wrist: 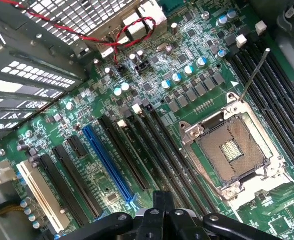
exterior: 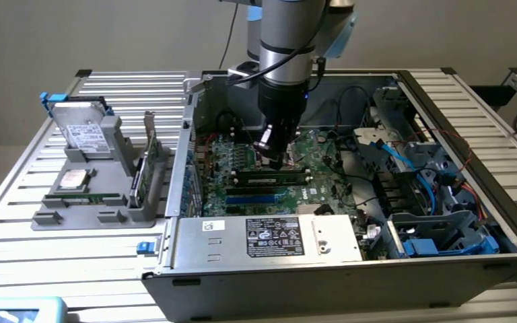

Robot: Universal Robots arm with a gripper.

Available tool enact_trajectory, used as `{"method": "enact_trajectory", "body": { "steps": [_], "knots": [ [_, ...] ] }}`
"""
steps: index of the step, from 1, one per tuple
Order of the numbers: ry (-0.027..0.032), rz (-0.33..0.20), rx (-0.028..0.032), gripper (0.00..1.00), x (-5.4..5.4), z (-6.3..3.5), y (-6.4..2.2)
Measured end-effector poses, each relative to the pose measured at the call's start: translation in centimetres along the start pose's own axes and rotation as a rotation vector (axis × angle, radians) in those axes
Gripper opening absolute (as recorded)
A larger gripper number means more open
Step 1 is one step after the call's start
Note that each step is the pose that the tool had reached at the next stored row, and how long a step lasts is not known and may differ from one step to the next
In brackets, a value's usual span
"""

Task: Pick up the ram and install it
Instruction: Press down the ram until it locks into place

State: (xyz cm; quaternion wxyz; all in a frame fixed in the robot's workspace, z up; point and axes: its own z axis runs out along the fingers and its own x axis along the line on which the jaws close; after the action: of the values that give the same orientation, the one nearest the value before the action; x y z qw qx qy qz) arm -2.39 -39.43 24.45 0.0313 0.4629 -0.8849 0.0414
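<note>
Fingers of the gripper (exterior: 276, 163) are pinched fully together and hold nothing; we see their tip poised just over the motherboard (exterior: 240, 161) inside the open computer case (exterior: 438, 101). In the exterior view the ram (exterior: 270, 180), a long thin stick with dark chips, already sits seated in a slot directly below the fingertip, at 6 o'clock from it, with a blue slot (exterior: 254, 197) running parallel just beyond at 6 o'clock again. At 9 o'clock from the case, on the slatted table (exterior: 25, 202), we see a grey holder (exterior: 97, 202) carrying a hard drive (exterior: 83, 134), a square silver processor chip (exterior: 73, 179) and an upright green card (exterior: 149, 158).

From the wrist view the gripper (wrist: 162, 212) shows as dark closed metal, above black memory slots (wrist: 161, 145), a blue expansion slot (wrist: 107, 162) and the open processor socket (wrist: 231, 150) with its lever raised.
</note>
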Motion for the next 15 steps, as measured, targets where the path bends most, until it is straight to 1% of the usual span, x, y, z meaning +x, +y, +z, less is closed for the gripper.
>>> {"method": "enact_trajectory", "body": {
  "steps": [7,15],
  "knots": [
    [0.0031,0.095,-0.0098,0.11,0.0,0.0,0.0],
    [0.008,0.207,-0.0202,0.11,0.0,0.0,0.0]
  ]
}}
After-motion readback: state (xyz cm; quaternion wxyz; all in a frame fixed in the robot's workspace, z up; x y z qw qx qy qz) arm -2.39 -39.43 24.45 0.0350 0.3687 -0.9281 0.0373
